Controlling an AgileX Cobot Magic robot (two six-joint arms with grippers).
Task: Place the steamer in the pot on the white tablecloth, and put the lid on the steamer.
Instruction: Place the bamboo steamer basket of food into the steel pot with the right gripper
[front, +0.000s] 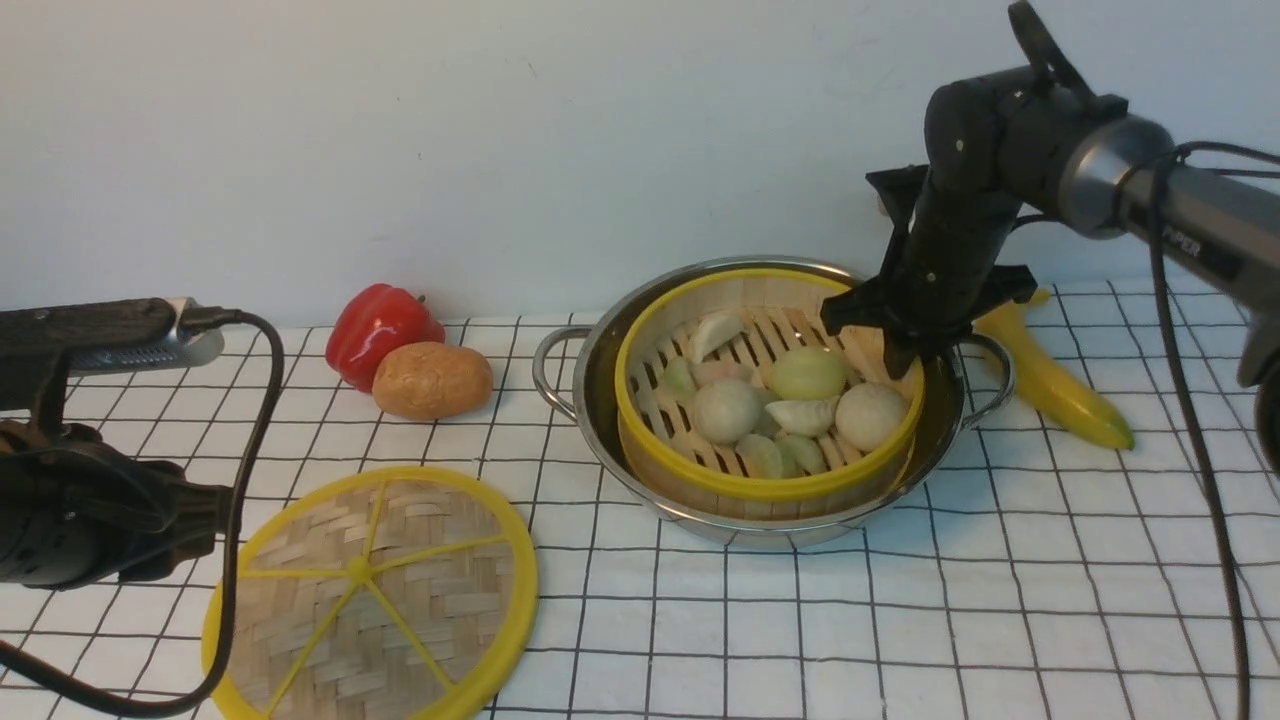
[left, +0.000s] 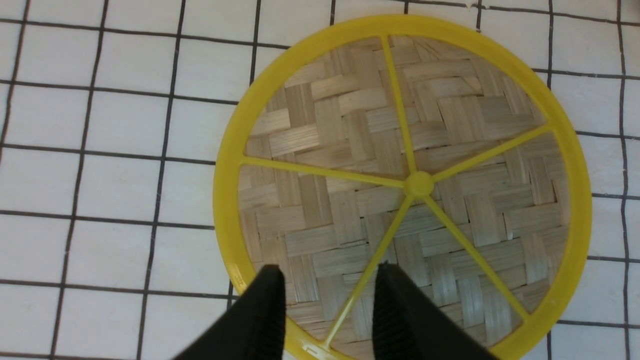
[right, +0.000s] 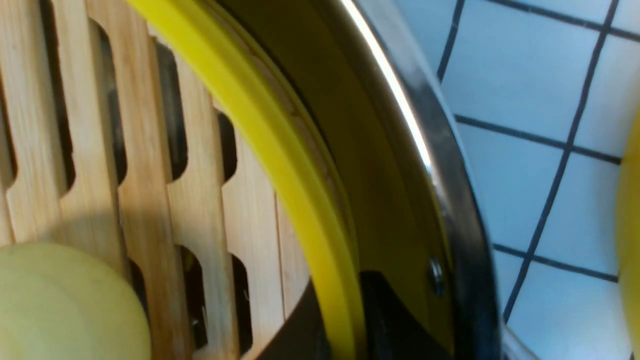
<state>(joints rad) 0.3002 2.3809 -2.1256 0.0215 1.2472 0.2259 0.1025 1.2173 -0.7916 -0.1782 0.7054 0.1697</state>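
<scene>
The steamer (front: 770, 482), a bamboo basket with yellow rims and pale dumplings and buns inside, sits in the shiny pot (front: 592, 395) on the white tablecloth (front: 1000, 600). My right gripper (front: 905, 352) reaches down at the steamer's far right side. It is shut on the steamer's yellow rim (right: 280, 150), one finger inside and one between basket and pot wall (right: 425, 150). The lid (front: 370, 590), a flat woven disc with yellow spokes, lies on the cloth at the front left. My left gripper (left: 330, 267) hangs open above the lid (left: 350, 150), holding nothing.
A red bell pepper (front: 380, 322) and a brown potato (front: 432, 380) lie behind the lid, left of the pot. A banana (front: 1060, 385) rests just right of the pot's handle. The left arm's black cable (front: 245, 450) loops past the lid's left edge.
</scene>
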